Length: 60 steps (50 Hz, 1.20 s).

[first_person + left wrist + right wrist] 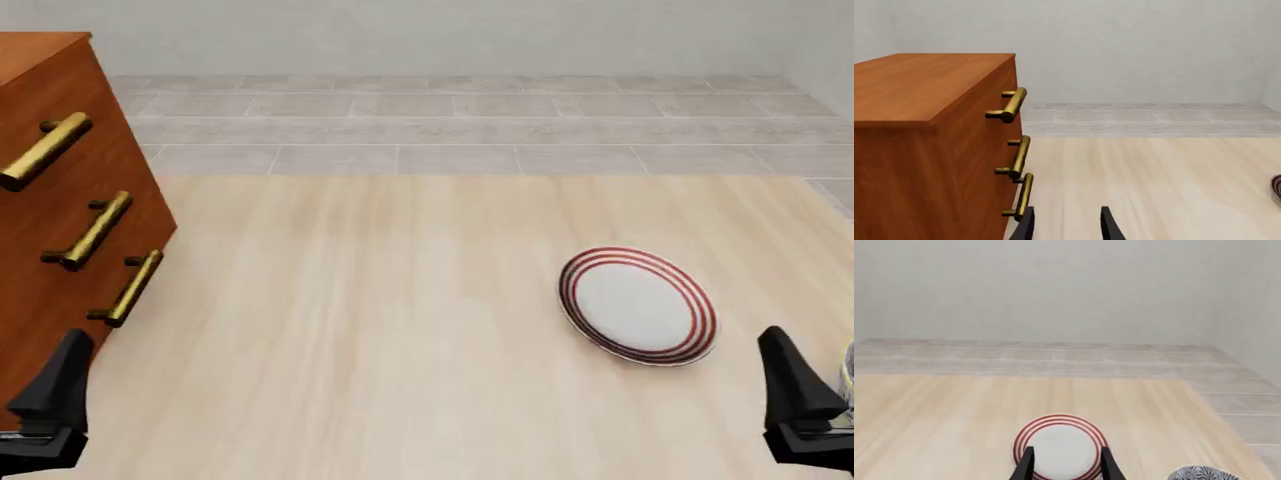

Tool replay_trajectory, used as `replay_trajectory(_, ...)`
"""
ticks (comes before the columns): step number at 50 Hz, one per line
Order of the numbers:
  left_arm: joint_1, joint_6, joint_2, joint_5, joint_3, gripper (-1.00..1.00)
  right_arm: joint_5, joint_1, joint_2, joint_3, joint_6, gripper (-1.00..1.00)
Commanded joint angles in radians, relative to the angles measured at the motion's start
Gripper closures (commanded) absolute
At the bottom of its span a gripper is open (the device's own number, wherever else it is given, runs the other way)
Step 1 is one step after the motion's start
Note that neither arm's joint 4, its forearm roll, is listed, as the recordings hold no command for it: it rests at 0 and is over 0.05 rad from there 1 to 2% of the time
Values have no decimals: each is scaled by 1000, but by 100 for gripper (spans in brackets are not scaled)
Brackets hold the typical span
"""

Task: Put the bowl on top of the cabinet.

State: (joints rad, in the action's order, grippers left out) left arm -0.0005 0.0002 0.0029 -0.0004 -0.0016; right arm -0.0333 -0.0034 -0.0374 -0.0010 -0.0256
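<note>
The cabinet (60,200), tall and reddish-brown with three brass bar handles, stands at the table's left; its flat top (921,85) shows bare in the left wrist view. Only a sliver of the bowl (1202,473) shows, blue-and-white patterned, beside the plate; it also peeks in at the right border of the front view (849,372). My left gripper (1066,226) is open and empty, low near the cabinet's front corner (62,375). My right gripper (1066,466) is open and empty too, just short of the plate and left of the bowl (790,372).
A white plate with red rings (638,305) lies on the pale wooden table (374,330), right of centre. Beyond the table's far edge is a tiled floor (467,120) and a grey wall.
</note>
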Motion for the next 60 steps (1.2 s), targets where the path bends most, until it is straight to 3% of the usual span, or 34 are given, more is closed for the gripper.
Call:
replay_trajectory(1,0,0,5,-1,-2,-100,17,-1,11,-2,35,-100)
replay_trajectory(16,-5,1,12,-6,-1,-100,-77,6,-94,-7,43,-100)
replay_trajectory(17,-4,1,12,-6,-1,-100,-71,-5,-88,-11,74,-100)
replay_trajectory(18,-4,1,12,-7,-1,-100,-60,-6,-82,-18,91,-100)
replay_trajectory(31,-6,1,17,-10,-1,-100,84,-10,-95,-171,26,-100)
replay_trajectory(45,-12,0,21,-13,0,-100,139,-39,-211,-305,-26,-100)
replay_trajectory(60,-21,-1,36,-21,0,-100,458,-184,-163,-461,-51,-100)
